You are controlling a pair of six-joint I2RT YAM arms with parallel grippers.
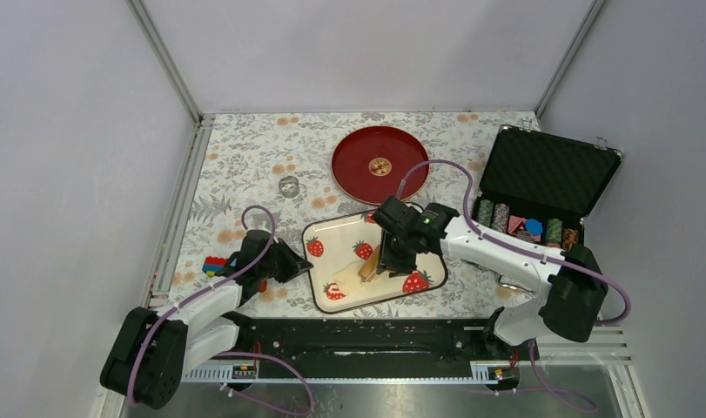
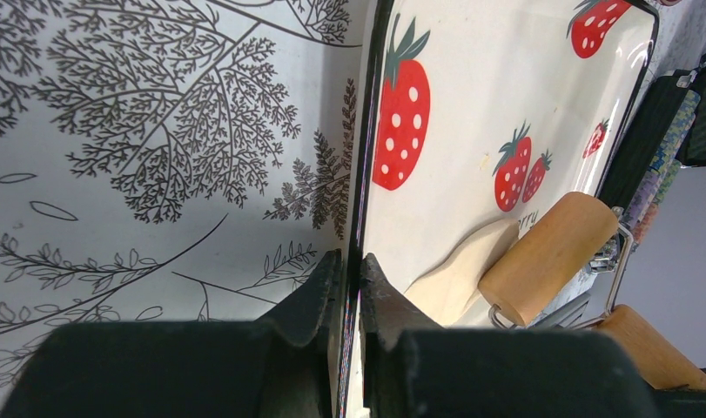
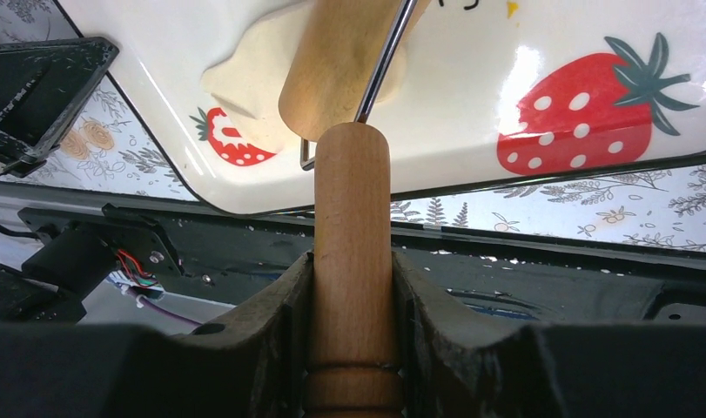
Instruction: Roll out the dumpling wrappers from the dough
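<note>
Rolling step, judged early: no cut dumpling wrappers are visible. The right hand [image 3: 353, 277] is clenched on the handle of the tan wooden roller [image 2: 549, 252], whose barrel rests on the far-right part of the flattened, ragged off-white dough [image 3: 245, 78]. The dough lies in the near half of the white strawberry-printed tray [image 1: 336, 228]. The left hand [image 2: 349, 272] is pinched shut on the tray's left rim, steadying it on the floral-cloth bench [image 1: 245, 157].

For an even sheet, the barrel should be pressed level and travel across the thicker near-left part while the rim grip resists sliding. The raised tray rim limits the stroke.

Around the tray:
- A round red plate [image 1: 358, 152] lies beyond it.
- A small metal ring cutter [image 1: 288, 185] lies far-left.
- An open black case of chips [image 1: 549, 170] stands to the right.
- Coloured toy blocks [image 1: 214, 264] sit near the left arm.

None of these obstructs the roller.
</note>
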